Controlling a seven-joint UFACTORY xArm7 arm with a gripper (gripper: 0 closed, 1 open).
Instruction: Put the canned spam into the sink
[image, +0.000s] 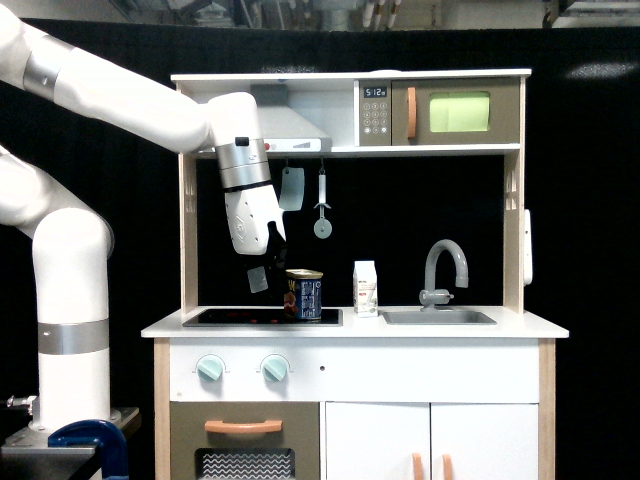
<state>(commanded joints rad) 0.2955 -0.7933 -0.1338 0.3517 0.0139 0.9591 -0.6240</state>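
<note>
1. Black backdrop, white toy kitchen (350, 325) with 1 black stovetop (262, 317), a microwave up top, and utensils hanging on the back wall.
2. The canned spam (303, 294) stands upright on the stovetop's right edge. A milk carton (365, 287) sits at its 3 o'clock, and the sink (437, 317) is further out that way.
3. The gripper (268, 262) hovers tilted at the can's 10 o'clock, close but not touching, fingers apart and empty as far as I can see.
4. My guess: the tin is stiff, a bit hefty, with smooth slippery sides. Best bet is to squeeze the flat sides mid-height, below the gold rim.
</note>
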